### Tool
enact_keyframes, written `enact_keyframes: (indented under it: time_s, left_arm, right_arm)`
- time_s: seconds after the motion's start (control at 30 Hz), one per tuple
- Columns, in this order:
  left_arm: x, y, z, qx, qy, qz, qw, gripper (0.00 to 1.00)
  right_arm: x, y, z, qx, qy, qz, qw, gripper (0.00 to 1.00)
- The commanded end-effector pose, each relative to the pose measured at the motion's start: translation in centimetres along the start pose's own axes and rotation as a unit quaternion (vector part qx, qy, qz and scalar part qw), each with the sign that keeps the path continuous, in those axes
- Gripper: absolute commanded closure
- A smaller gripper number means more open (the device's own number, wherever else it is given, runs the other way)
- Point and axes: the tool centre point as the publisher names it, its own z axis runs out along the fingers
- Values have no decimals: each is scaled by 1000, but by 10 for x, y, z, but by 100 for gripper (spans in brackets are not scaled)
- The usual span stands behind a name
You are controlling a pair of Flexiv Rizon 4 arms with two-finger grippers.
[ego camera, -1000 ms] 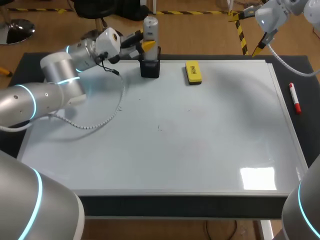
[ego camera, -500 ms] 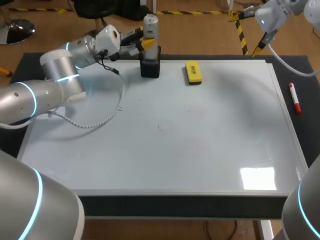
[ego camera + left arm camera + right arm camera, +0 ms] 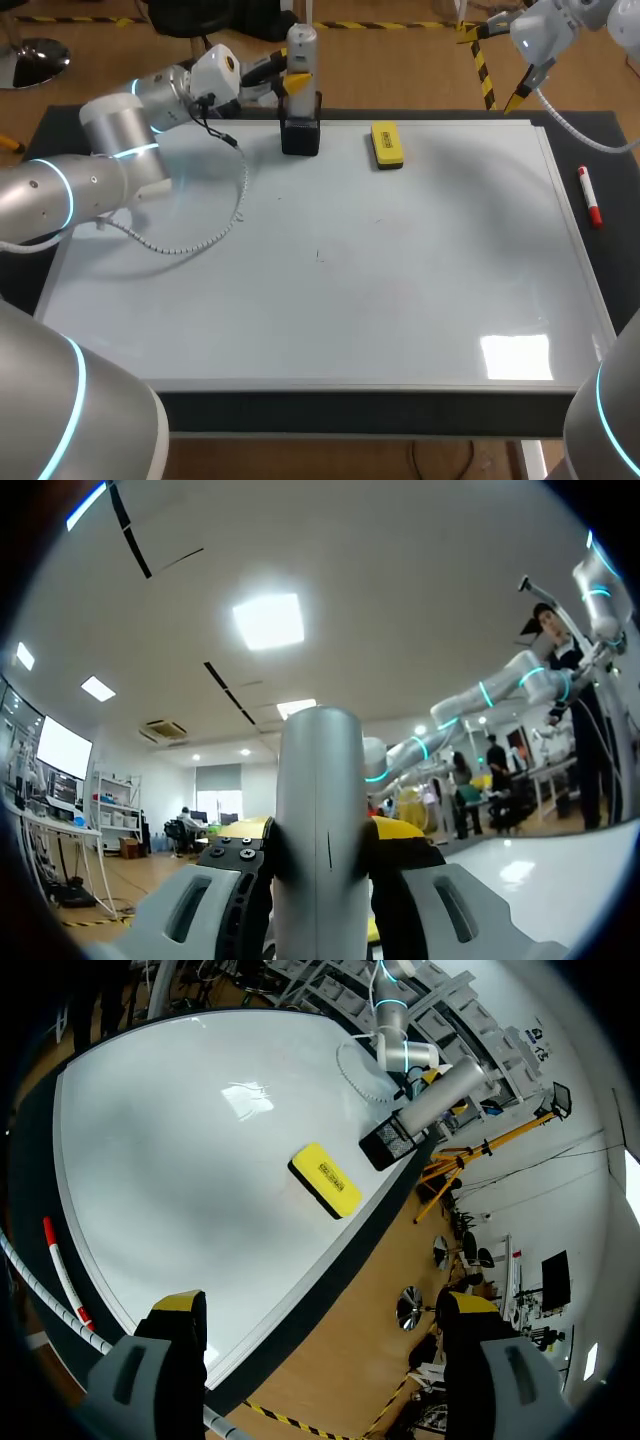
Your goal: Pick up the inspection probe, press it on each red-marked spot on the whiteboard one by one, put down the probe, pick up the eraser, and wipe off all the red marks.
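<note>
The inspection probe (image 3: 301, 55), a grey cylinder, stands upright over the black holder (image 3: 300, 136) at the whiteboard's far edge. My left gripper (image 3: 291, 82) is shut on it from the side. In the left wrist view the probe (image 3: 320, 810) fills the gap between the fingers (image 3: 400, 832), which touch it on both sides. I cannot tell whether its lower end is clear of the holder. The yellow eraser (image 3: 386, 144) lies flat just right of the holder. My right gripper (image 3: 320, 1310) hangs open beyond the far right corner, well to the right of the eraser (image 3: 325, 1180), with nothing in it.
The whiteboard (image 3: 400, 300) covers most of the table and shows only faint small specks near its middle (image 3: 318, 256). A red marker (image 3: 590, 197) lies off the board's right edge. A white coiled cable (image 3: 190, 245) from my left arm drapes over the board's left part.
My left wrist has risen a little and moved towards the far edge, and the probe stands slightly higher in the holder. The right arm has kept still.
</note>
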Motion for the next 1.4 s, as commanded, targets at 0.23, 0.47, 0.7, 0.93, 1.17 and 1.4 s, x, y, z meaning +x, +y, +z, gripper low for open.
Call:
enact_keyframes:
  time_s: [0.23,0.47,0.7,0.93,1.17,1.4]
  left_arm:
    - [0,-2,1,-1,-1,0,1000,100]
    - [0,-2,1,-1,-1,0,1000,100]
    - [20,-2,-7,-5,-6,1,1000,100]
    - [5,-11,-12,-16,5,34,999,100]
    - [-8,-10,-1,-6,25,42,999,100]
    - [-17,1,3,6,27,36,999,100]
  right_arm:
    - [-1,-1,-1,0,3,-1,1000,0]
    - [-1,-1,-1,0,3,-1,1000,0]
    - [-1,-1,-1,0,3,-1,1000,0]
    - [-1,-1,-1,0,3,-1,1000,0]
    - [-1,-1,-1,0,3,-1,1000,0]
    - [-1,-1,-1,0,3,-1,1000,0]
